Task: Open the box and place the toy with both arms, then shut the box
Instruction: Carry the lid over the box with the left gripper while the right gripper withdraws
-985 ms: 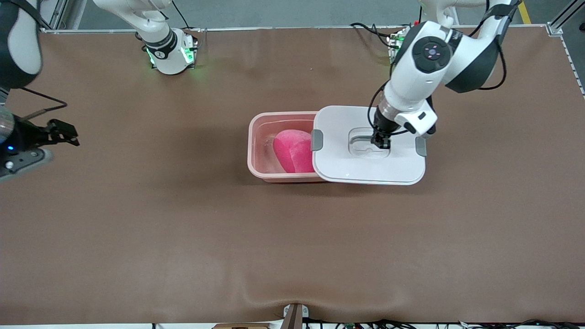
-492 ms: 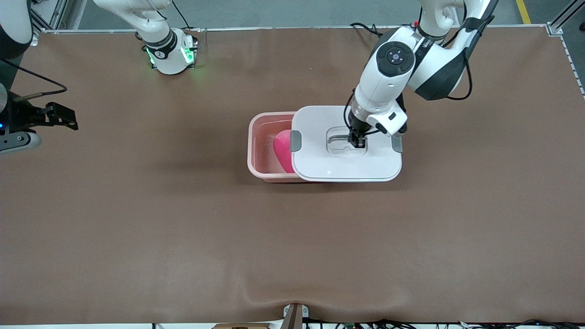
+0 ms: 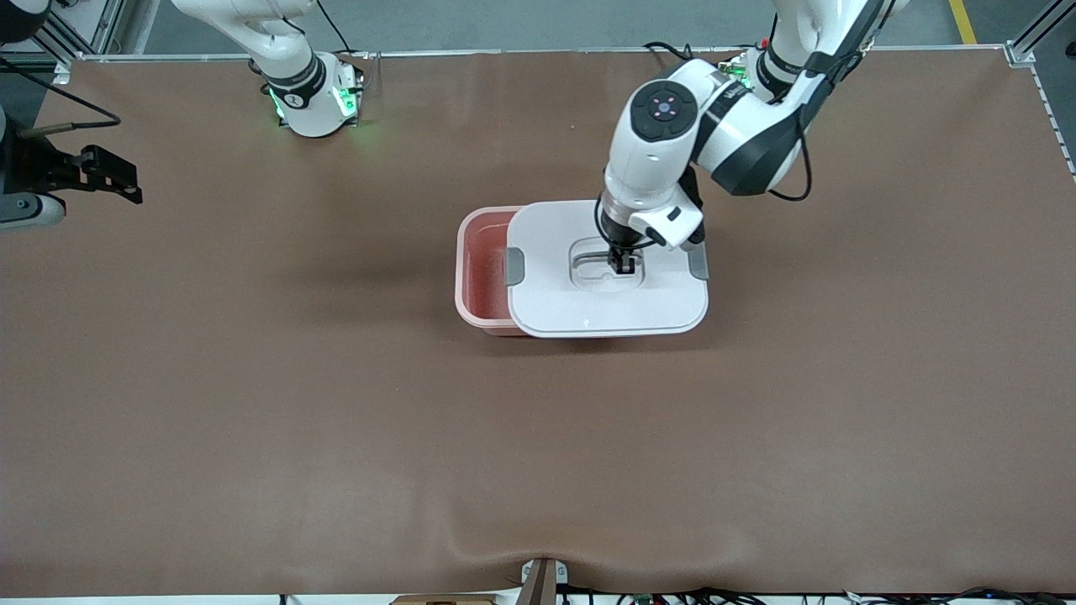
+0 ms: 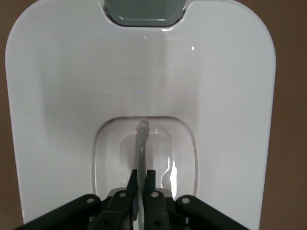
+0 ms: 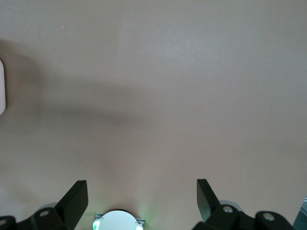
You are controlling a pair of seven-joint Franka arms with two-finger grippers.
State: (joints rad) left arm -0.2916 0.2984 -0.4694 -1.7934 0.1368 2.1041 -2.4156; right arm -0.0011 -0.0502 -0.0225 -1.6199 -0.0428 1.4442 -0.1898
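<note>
- Desk [image 3: 252, 403] is carrying the pink box [image 3: 479, 269] at its middle, a strip remaining uncovered.
- Lid [image 3: 605, 302] is hanging partly over the box, not yet seated; toy is lying hidden.
- Left gripper [image 3: 623, 264] is pinching the lid handle [image 4: 142, 143].
- Right gripper [image 5: 139, 199] is waiting, jaws spread, over the desk's edge.

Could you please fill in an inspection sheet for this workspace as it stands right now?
Surface: brown table, a ripple at the edge nearest the front camera.
Job's things: white lid covers most of the pink box; a strip toward the right arm's end is uncovered. Toy not visible.
Clutter: nothing seen.
Grippers: left gripper shut on the lid's handle; right gripper open, waiting over the table edge at the right arm's end.
Cables: black cables by the left arm's base.
Surroundings: grey floor, aluminium frame.
</note>
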